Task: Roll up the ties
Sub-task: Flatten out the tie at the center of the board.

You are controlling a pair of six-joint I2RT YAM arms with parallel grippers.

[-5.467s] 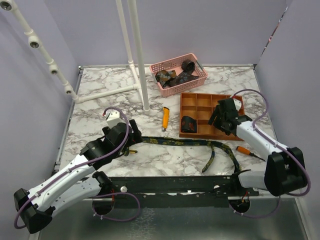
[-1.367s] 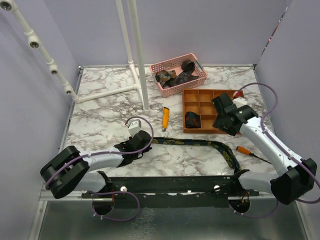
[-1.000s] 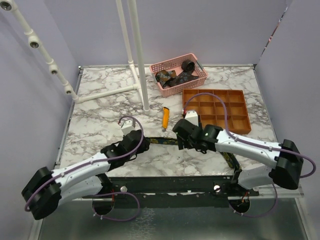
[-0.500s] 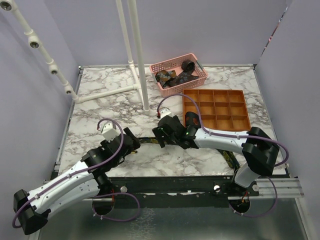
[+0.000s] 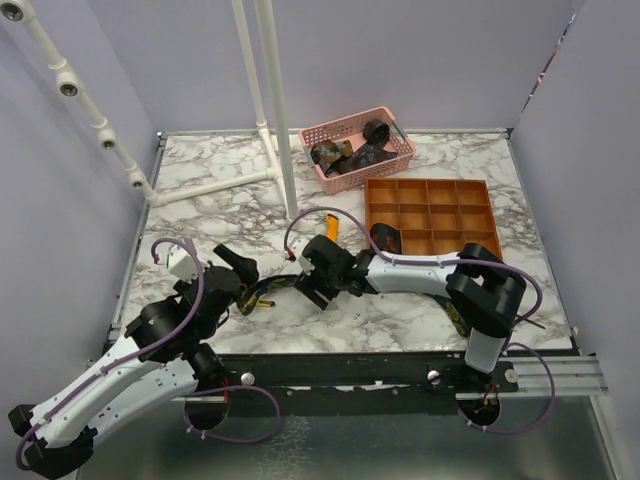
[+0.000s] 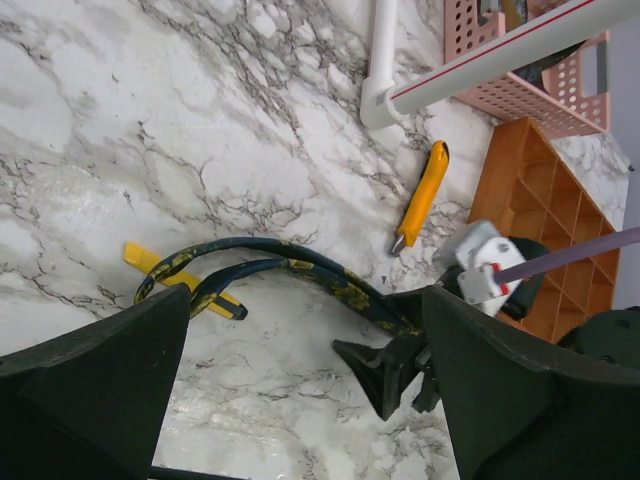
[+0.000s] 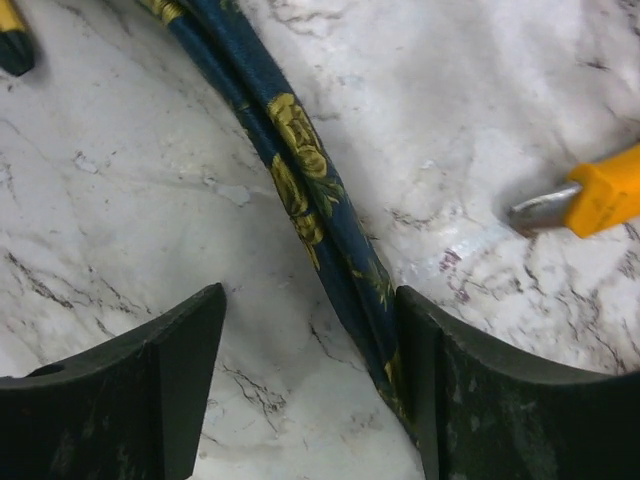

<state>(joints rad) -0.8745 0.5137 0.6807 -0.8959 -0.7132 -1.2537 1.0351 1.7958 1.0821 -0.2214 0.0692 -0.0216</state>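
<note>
The tie (image 5: pixel 272 288) lies flat on the near part of the table (image 5: pixel 200 200). Its long axis runs left to right across the top view, from near the left gripper (image 6: pixel 305 310), under the right arm, to near that arm's base. At the left end it is folded back on itself, so two strands lie side by side and the narrow bend points to the left. This bend rests over a yellow strip (image 6: pixel 145 260).

The left gripper is spread wide and holds nothing. The fold of the tie is just in front of its fingers and does not touch them.

The right arm reaches far to the left. The right gripper (image 7: pixel 310 300) is low over the tie, with its jaws apart. In the wrist view the tie passes diagonally between the fingers, close to the right finger, but it is not clamped.

The knife (image 6: pixel 422 192) lies just behind the tie, with its tip toward it. More ties (image 5: pixel 350 155) are in the pink basket (image 5: pixel 401 133) at the back, and one coil (image 5: pixel 385 238) sits in the near-left compartment of the orange tray (image 5: pixel 478 205).
</note>
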